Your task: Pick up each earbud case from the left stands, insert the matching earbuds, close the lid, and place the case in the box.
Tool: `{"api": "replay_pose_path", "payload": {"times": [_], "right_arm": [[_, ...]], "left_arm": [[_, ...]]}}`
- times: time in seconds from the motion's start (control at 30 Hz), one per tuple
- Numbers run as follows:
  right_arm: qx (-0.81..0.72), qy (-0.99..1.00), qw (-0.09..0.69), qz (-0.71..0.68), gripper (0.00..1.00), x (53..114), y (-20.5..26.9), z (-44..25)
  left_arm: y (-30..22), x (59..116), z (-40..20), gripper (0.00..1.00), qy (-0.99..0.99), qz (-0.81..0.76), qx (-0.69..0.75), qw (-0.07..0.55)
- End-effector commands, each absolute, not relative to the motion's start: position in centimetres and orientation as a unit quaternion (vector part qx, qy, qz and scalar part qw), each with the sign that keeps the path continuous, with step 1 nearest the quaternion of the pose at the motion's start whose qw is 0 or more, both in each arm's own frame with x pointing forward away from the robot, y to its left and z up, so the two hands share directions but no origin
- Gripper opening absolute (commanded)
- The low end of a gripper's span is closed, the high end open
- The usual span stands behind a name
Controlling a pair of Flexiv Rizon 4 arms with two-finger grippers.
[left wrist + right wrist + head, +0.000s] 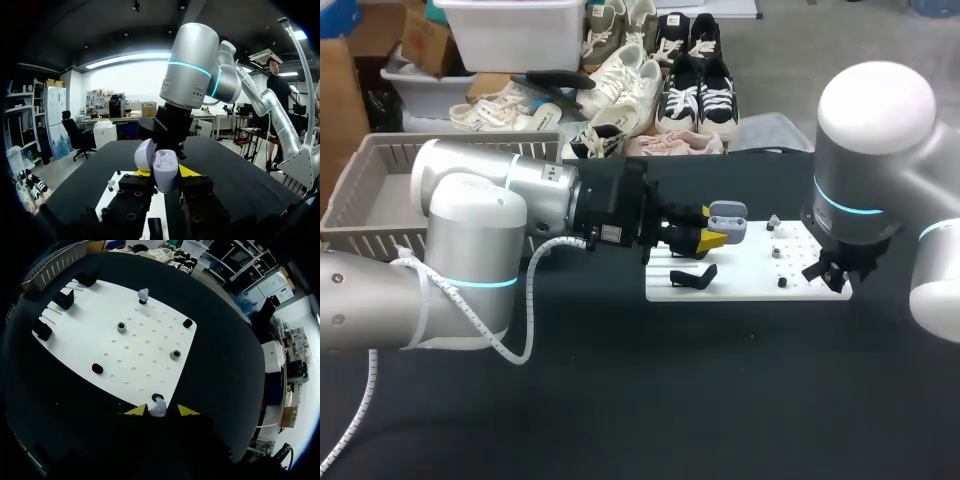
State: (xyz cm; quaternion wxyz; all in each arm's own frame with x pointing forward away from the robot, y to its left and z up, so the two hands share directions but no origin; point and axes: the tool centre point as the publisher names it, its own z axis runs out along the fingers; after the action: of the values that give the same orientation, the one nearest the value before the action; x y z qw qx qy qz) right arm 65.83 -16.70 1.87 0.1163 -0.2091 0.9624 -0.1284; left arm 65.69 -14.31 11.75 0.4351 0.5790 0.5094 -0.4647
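Head view: left arm (510, 200) stretches level over the worktop (620, 400), left fingers (713, 240) clamping the open earbud case (727, 215). Right arm (870, 150) points down, right fingers (136, 411) parted astride an earbud (158, 408).

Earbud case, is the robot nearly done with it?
Done: the left hand holds one case, lid open. In hand: the right hand is at an earbud on the white board. Left: putting earbuds in, closing the lid, placing it in the basket.

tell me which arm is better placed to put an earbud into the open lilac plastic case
Right, likely: the right gripper straddles a lilac earbud on the white perforated board; the left gripper is shut on the case.
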Motion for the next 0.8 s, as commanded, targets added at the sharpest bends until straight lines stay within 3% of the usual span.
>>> {"api": "replay_pose_path", "payload": {"times": [0.03, 0.5, 0.8], "right_arm": [[-0.210, 0.962, 0.115, -0.128, 0.33, 65.93, -16.67, 1.72], [-0.211, 0.962, 0.112, -0.128, 0.31, 66.30, -16.62, 1.48], [-0.211, 0.963, 0.110, -0.127, 0.16, 66.46, -16.74, 1.28]], "left_arm": [[-14.31, 65.75, 11.73, 0.00, 0.509, -0.465, 0.579, 0.435], [-14.31, 65.75, 11.73, 0.00, 0.509, -0.465, 0.579, 0.435], [-14.31, 65.75, 11.73, 0.00, 0.509, -0.465, 0.579, 0.435]]}}
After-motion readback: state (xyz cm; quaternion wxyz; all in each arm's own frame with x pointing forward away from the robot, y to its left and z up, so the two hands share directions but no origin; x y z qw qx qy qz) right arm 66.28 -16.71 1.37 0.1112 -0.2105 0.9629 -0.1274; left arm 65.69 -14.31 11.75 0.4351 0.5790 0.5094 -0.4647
